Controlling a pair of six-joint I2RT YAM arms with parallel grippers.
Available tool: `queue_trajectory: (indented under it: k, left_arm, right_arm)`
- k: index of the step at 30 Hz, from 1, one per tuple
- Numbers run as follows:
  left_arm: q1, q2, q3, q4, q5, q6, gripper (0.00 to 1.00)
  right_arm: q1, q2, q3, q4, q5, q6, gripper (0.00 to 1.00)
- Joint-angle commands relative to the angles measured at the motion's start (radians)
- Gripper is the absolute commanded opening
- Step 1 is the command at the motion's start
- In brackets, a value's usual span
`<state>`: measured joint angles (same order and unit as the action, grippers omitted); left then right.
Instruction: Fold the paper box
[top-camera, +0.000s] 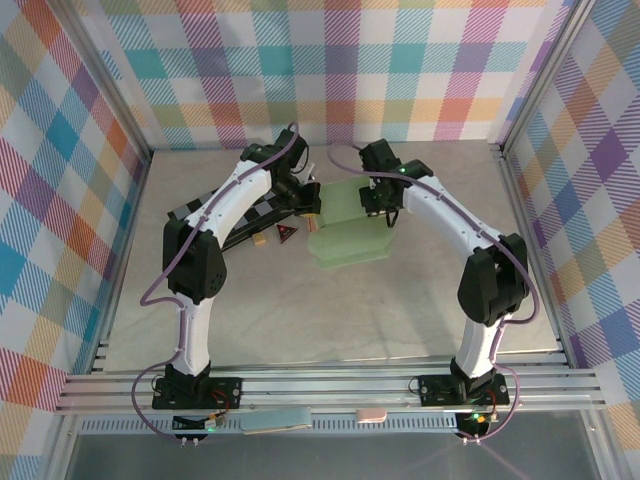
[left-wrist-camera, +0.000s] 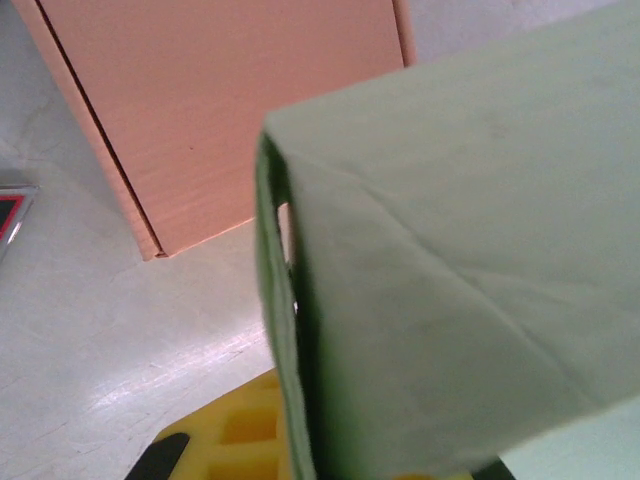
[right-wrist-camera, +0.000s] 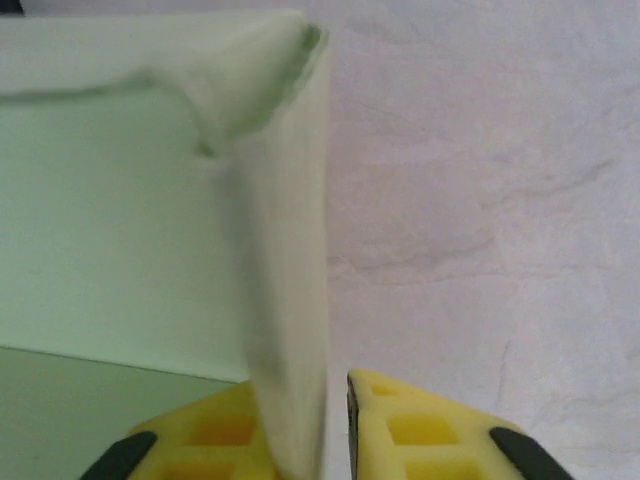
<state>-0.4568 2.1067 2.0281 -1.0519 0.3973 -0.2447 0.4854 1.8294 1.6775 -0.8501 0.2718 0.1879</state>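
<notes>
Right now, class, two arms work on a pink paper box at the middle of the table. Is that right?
The colour is wrong: the paper box is pale green, not pink. The top view shows it, with left arm and right arm on it at the middle of the table.

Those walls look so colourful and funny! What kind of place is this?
Probably a robot test booth, not a home: checked cloth walls on a metal frame, with a left arm and a right arm bolted at the table edge, working on a green box.
</notes>
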Motion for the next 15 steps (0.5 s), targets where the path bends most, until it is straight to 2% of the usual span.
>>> queue_trajectory:
  k: [1, 6, 10, 12, 15]
  left_arm:
    - [-0.008, -0.016, 0.035, -0.023, 0.032, 0.016, 0.0]
    - [-0.008, -0.014, 0.034, -0.02, 0.036, 0.013, 0.0]
    - [-0.008, -0.014, 0.035, -0.02, 0.035, 0.013, 0.0]
    - [-0.009, -0.014, 0.036, -0.019, 0.036, 0.012, 0.0]
    - [-0.011, -0.013, 0.041, -0.02, 0.032, 0.01, 0.0]
  right_arm:
    - [-0.035, -0.016, 0.047, -0.012, -0.103, -0.029, 0.29]
    - [-0.036, 0.039, 0.084, -0.043, -0.072, -0.046, 0.31]
    - [-0.032, 0.083, 0.14, -0.067, -0.014, -0.059, 0.2]
    - [-0.023, 0.11, 0.167, -0.087, 0.049, -0.061, 0.15]
    - [0.003, 0.149, 0.212, -0.13, 0.185, -0.062, 0.03]
